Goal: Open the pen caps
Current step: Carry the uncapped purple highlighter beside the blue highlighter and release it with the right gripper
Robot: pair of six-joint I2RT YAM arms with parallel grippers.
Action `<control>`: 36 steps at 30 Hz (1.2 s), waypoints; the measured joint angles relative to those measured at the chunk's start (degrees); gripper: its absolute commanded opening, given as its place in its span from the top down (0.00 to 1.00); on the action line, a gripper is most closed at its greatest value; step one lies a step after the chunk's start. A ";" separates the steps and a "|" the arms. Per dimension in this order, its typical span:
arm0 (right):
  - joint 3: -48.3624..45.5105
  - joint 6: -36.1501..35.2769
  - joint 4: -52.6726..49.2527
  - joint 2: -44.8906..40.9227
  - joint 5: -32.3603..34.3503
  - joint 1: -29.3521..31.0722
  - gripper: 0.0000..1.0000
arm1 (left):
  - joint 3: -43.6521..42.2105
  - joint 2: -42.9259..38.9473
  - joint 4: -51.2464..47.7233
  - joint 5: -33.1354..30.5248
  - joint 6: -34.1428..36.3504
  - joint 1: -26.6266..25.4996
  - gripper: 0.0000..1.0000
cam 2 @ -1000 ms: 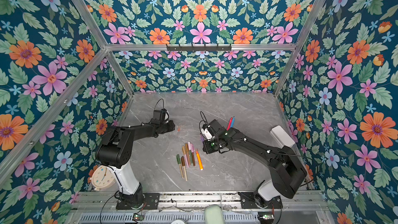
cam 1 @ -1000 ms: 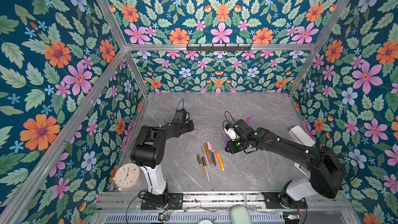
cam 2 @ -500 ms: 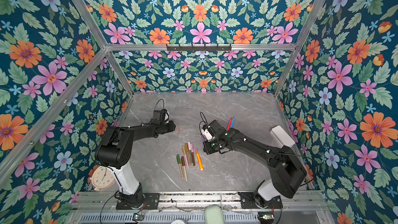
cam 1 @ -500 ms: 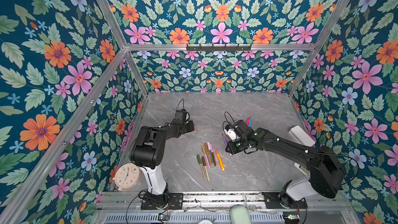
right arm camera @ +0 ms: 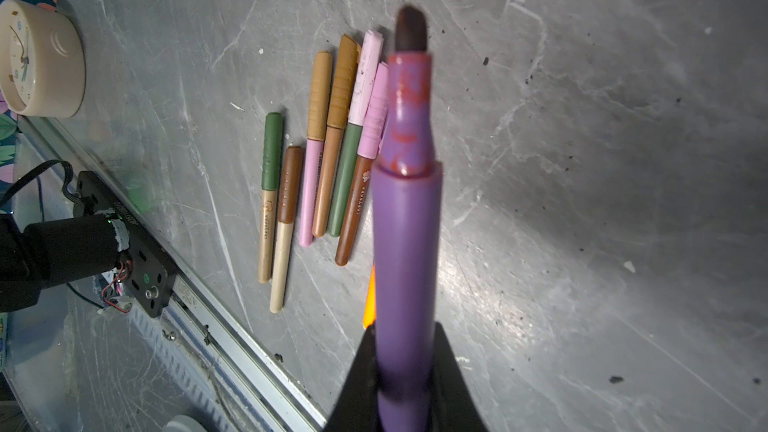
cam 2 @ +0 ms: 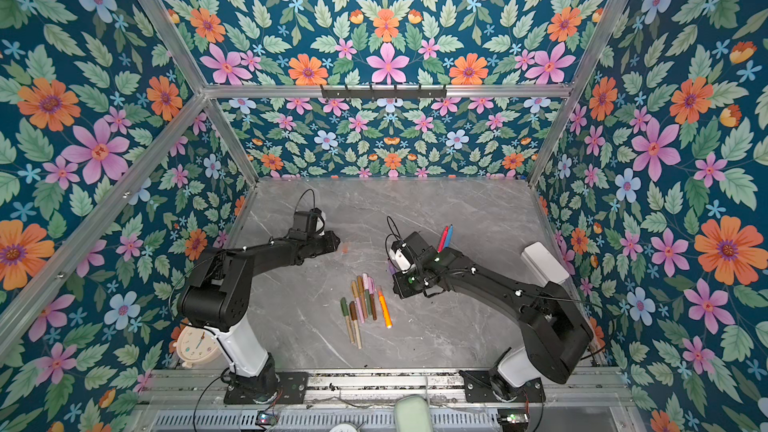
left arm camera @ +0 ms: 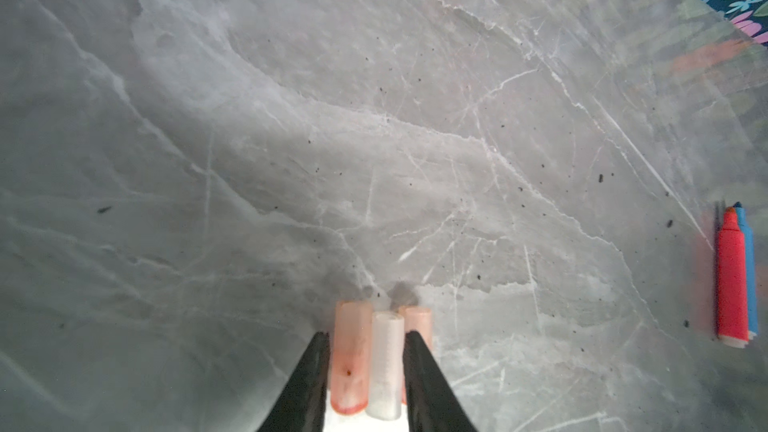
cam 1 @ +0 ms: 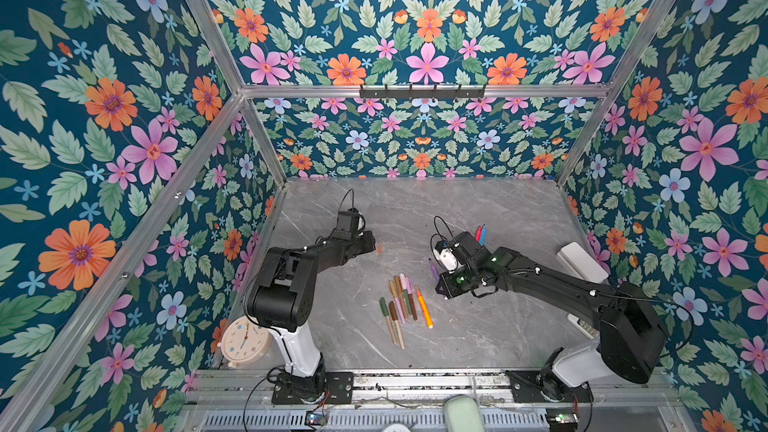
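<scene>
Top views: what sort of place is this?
Probably a purpose-built robot data-collection booth: an aluminium frame carrying floral wall panels, and a left arm and right arm bolted to a front rail at a marble-look tabletop.

LEFT GRIPPER LETS GO: Left gripper (left arm camera: 366, 333), left of centre on the tabletop (left arm camera: 457, 118), now has its jaws wider apart than a sec ago, when they were all but closed. Black fingers (left arm camera: 307, 376) flank two caps lying side by side, a pale orange-red cap (left arm camera: 351, 359) and a whitish cap (left arm camera: 386, 363), w/ room for both btwn them. In both top views the shift is too small to make out.
</scene>
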 measured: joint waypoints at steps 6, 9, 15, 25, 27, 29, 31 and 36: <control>-5.07 3.19 0.79 -8.31 5.22 -7.85 1.00 | -5.40 -5.73 4.02 -0.15 -0.48 0.00 0.67; -8.70 4.74 1.60 -12.20 3.54 -17.25 1.00 | -12.52 -11.91 10.84 1.33 -1.49 -0.02 0.67; -10.60 7.41 5.40 -9.79 -6.21 -36.11 1.00 | -23.76 -20.33 24.06 2.14 -2.51 -0.07 0.67; -1.62 7.45 12.41 10.43 -11.43 -42.93 1.00 | -28.89 -24.76 31.85 2.71 -1.03 -0.07 0.67; 0.83 7.43 13.70 14.45 -12.41 -42.93 1.00 | -28.81 -25.09 33.16 3.45 -1.05 -0.07 0.67; 3.08 7.26 13.88 17.94 -13.00 -42.93 1.00 | -28.83 -25.05 33.88 3.96 -1.09 -0.07 0.67; 4.87 7.02 13.97 20.26 -13.44 -42.93 1.00 | -28.83 -24.96 34.42 4.68 -1.27 -0.07 0.67; 5.88 6.73 13.73 22.77 -14.12 -42.93 1.00 | -28.83 -25.49 34.45 5.14 -1.46 -0.07 0.67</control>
